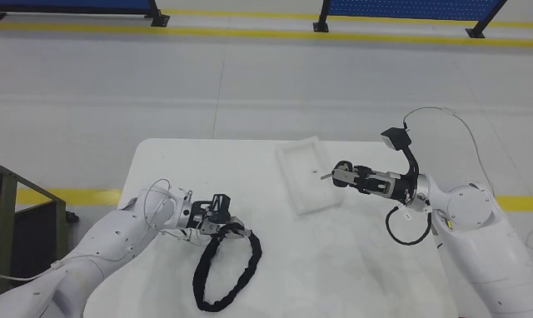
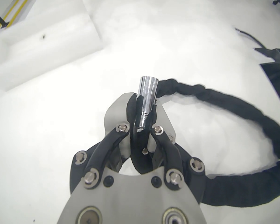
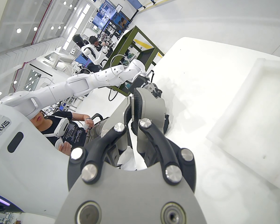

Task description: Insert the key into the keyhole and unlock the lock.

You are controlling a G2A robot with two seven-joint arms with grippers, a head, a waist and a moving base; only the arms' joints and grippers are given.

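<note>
Left end effector [image 2: 143, 104] clenched on lock [image 2: 148, 89], cylinder end outward for key access. Right end effector [image 1: 339, 173] grips key [image 1: 326, 176] above tray [image 1: 306, 197], well apart from lock.

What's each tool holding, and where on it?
Left tool: lock cylinder, gripped at the end joining the cable, open end protruding. Right tool: key, blade sticking out; grip spot hidden.

Left claw [image 2: 143, 104] pinches closed, held low; right claw [image 1: 338, 174], closed too, points leftward.
</note>
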